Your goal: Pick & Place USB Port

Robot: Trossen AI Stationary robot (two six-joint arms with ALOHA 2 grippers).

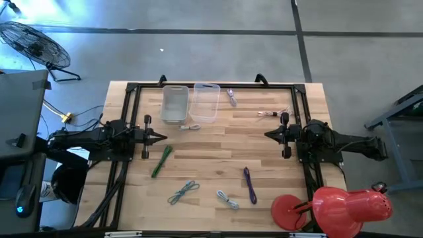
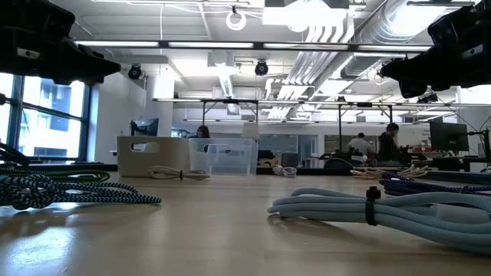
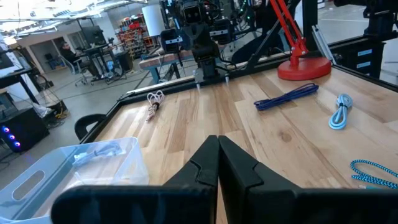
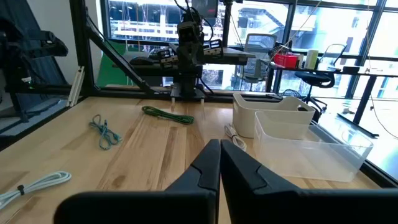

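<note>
Cables everywhere on this counter (image 1: pixel 211 149) and nothing's been picked up, so I'd call this the very start: both arms parked, facing each other across the middle. Left hand (image 1: pixel 160 137) sits at the left side with its fingers clenched together on nothing, and the right hand (image 1: pixel 269 134) mirrors it on the right, also pinched closed and empty. For the task's stuff, there's a green cable (image 1: pixel 161 160) just in front of the left hand, a teal braided cable (image 1: pixel 184 192) and a light blue cable (image 1: pixel 227 198) nearer the front edge, a purple cable (image 1: pixel 250 184) front right, plus a white cable (image 1: pixel 190 127) lying right by the bins. Two bins sit side by side at the back: a grey bin (image 1: pixel 175 104) and a clear bin (image 1: pixel 205 101), which is empty but lets something pale on the table beyond it show through in the left wrist view, can't tell what. There are also a couple of small bits near the back right that I can't make out, and a red lamp (image 1: pixel 330 206) at the front right corner. Honestly can't say which cable is "the" USB one. My guess for the next move: one arm has to spread its fingers, swing over a cable, drop down and pinch the bundle at its middle, then carry it to a bin. Green one is the easy reach for the left arm.
</note>
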